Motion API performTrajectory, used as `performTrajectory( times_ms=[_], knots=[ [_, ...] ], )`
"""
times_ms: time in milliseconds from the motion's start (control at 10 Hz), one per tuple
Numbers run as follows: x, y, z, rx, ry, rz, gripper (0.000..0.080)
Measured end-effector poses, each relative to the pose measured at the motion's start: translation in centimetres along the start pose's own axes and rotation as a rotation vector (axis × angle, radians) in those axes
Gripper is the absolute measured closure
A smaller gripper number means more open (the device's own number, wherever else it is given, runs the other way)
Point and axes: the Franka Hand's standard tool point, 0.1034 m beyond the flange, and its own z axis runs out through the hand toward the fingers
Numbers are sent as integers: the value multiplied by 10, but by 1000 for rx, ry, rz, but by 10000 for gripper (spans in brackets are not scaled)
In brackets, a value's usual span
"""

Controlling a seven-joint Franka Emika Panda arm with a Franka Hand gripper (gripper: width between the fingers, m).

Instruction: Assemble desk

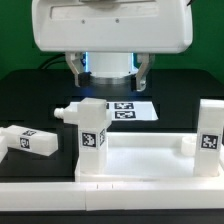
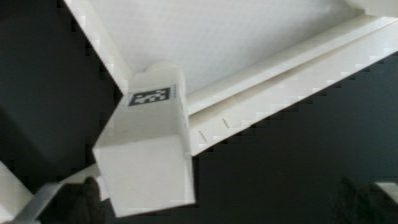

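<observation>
While Legs Stand Loose, Tool Hangs Open Over Desk Corner

As the tool (image 2: 222,196) hangs spread above the black table (image 1: 25,105), its dark fingers (image 2: 63,198) wide apart and pinching nothing, the corner leg (image 2: 146,140) rises toward the wrist camera, hard against the rim of the desk top (image 2: 249,40). Seen from the exterior view, the desk top (image 1: 140,160) fills the lower part of the frame. It lies open side up, presumably so its corner sockets can take the legs. The corner leg (image 1: 92,130) stands at the rim toward the exterior view's left. The right-hand leg (image 1: 209,140) stands at the exterior view's right edge, and the fallen leg (image 1: 25,140) lies flat on the table at the left edge, apart from the desk top. Whether either upright leg is seated in a socket cannot be told. The marker board (image 1: 125,108) lies behind them at mid-frame, below the robot base (image 1: 105,30). With the corner leg below the spread fingers, nearer one of them, the likely next move is a grasp to press or twist it home.
</observation>
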Motion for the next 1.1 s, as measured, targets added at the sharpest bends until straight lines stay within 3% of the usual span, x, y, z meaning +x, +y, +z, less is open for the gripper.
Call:
performTrajectory(
  times_ms=[200, 300, 400, 500, 600, 1000, 1100],
  knots=[
    [-2, -3, -1, 0, -2, 52, 150],
    [-10, -12, -7, 0, -2, 145, 150],
    [-26, -16, -3, 8, 1, 260, 150],
    [-55, -14, 8, -2, -18, 364, 150],
    [-67, -19, 11, -15, -40, 428, 150],
    [-67, -21, 13, -14, -40, 396, 150],
    [-71, -19, 20, 13, -12, 534, 150]
  ],
)
